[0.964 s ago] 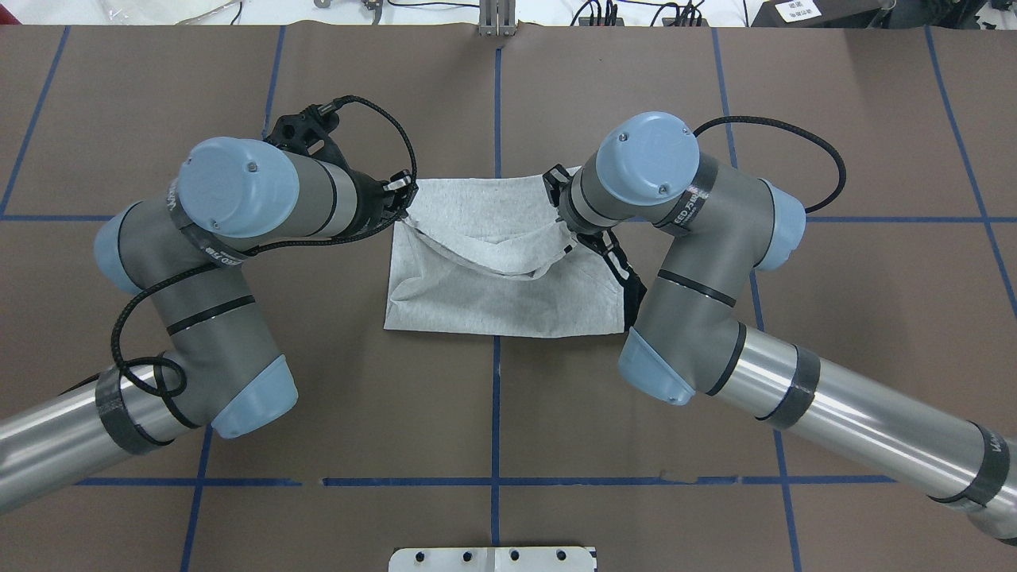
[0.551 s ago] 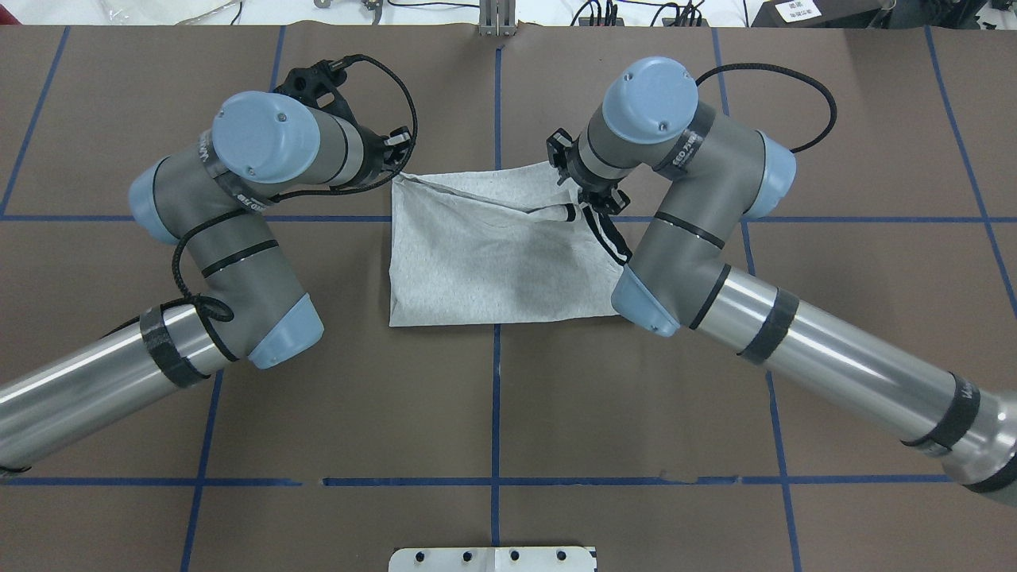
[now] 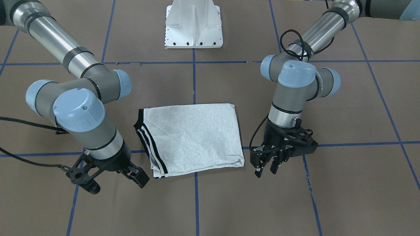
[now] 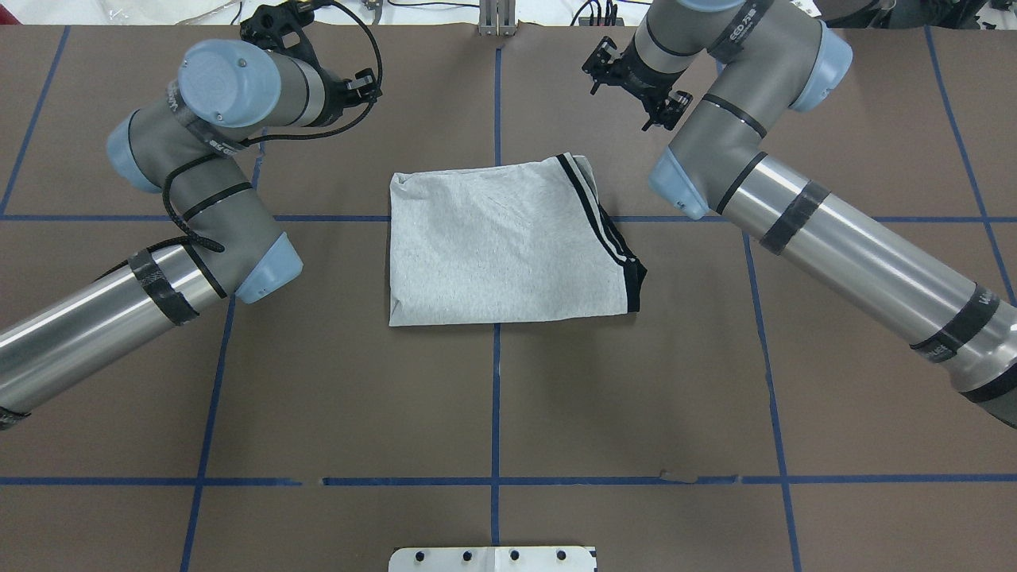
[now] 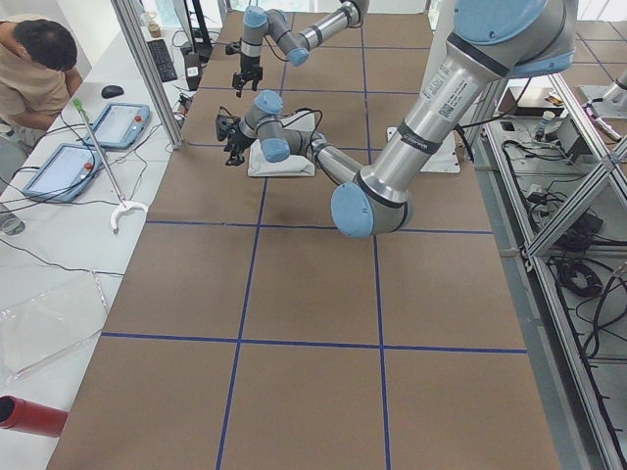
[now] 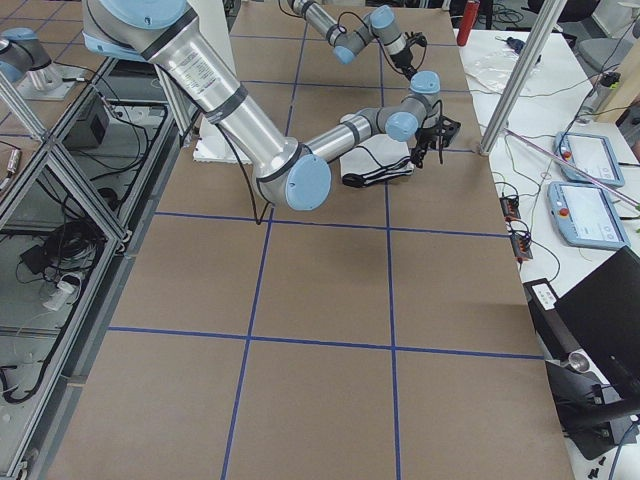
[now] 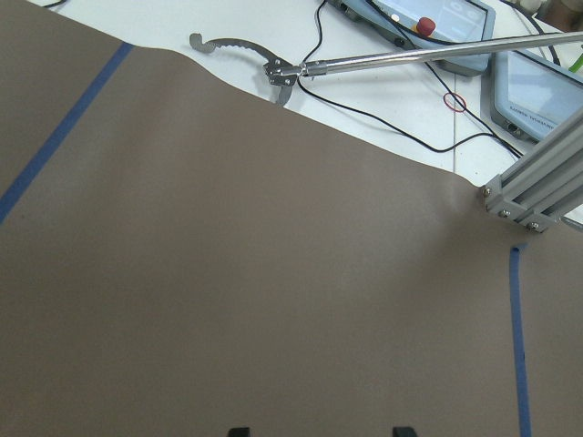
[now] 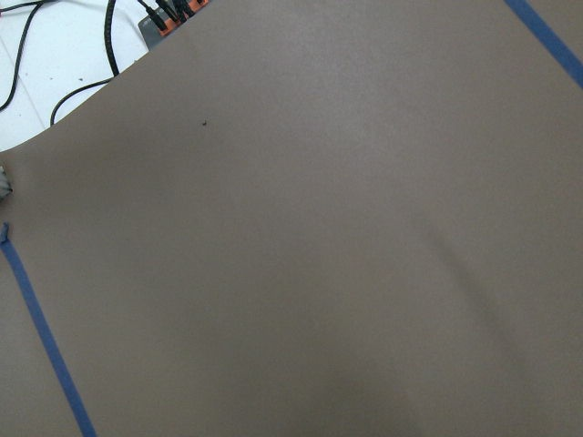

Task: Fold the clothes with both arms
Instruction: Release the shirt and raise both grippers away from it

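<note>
The clothes are one light grey T-shirt [image 4: 500, 246], folded into a flat rectangle at the table's middle, also seen from the front [image 3: 193, 137]. Its black-and-white striped trim [image 4: 605, 230] runs along the edge on my right arm's side. My left gripper [image 3: 266, 167] hangs open well above the table beside the shirt's far corner, apart from the cloth; its two fingertips [image 7: 239, 431] show wide apart over bare table. My right gripper [image 3: 136, 175] is open too, off the striped corner and holding nothing. In the overhead view both grippers [image 4: 361, 83] [image 4: 633, 83] sit beyond the shirt's far edge.
The white pedestal base [image 3: 193, 26] stands at the robot's side. Blue tape lines [image 4: 496, 413] grid the brown table. Past the far edge lie a metal grabber stick [image 7: 273, 68], control pendants [image 7: 437, 23] and an aluminium post [image 7: 537, 191]. A person [image 5: 34, 69] sits at the bench.
Both grippers carried the shirt's lifted edge over to the far side, let it go and moved farther away. The shirt now lies flat, folded, with the striped trim uncovered.
</note>
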You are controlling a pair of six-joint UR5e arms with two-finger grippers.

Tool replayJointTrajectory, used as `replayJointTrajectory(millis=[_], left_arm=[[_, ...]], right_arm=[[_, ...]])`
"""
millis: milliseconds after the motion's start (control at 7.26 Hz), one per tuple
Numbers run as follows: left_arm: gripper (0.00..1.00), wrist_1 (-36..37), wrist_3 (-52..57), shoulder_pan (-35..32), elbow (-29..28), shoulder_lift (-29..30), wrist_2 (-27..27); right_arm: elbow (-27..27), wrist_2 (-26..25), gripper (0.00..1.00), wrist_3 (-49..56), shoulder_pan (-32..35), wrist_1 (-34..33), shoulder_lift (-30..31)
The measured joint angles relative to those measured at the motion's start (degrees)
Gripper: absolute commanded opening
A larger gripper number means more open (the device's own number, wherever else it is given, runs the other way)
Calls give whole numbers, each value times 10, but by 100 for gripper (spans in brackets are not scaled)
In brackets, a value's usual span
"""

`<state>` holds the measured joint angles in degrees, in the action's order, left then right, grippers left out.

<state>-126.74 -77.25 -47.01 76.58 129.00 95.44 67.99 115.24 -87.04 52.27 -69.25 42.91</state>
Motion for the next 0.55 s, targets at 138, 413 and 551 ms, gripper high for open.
replayJointTrajectory(millis=[138,413,551], left_arm=[[62,-1,58,-22,10,-13,50],[62,2,234,-87,44,-68,172],[62,4,315,-127,62,-101,225]], right_arm=[[2,18,100,50,15,0,13],[33,81,100,208,70,-4,83],[43,112,100,295,110,-6,120]])
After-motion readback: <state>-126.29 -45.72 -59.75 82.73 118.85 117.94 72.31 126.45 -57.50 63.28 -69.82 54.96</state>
